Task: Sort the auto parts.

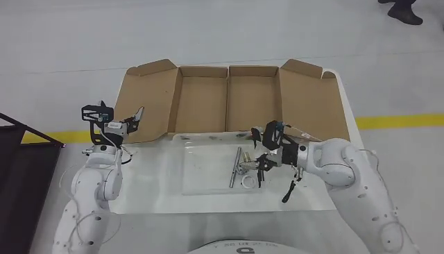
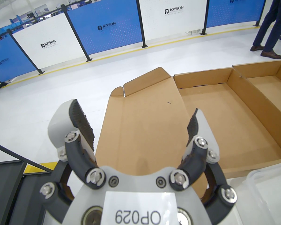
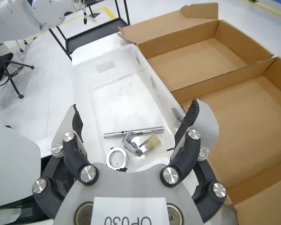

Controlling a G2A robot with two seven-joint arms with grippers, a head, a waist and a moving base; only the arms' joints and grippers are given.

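Both spread wide: right end effector (image 3: 134,106) over the clear bin (image 3: 121,50), left end effector (image 2: 134,108) off beside it. Rod (image 3: 133,132), bracket (image 3: 131,142) and ring (image 3: 116,158) crowd together inside, so 1 grab may drag 2.

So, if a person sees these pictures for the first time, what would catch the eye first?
Most likely the wide cardboard box, open, with two compartments, at the far side of the table. Next, the clear tray in front of it, holding a metal rod, a ring and a small bracket; the open right gripper hangs above them.
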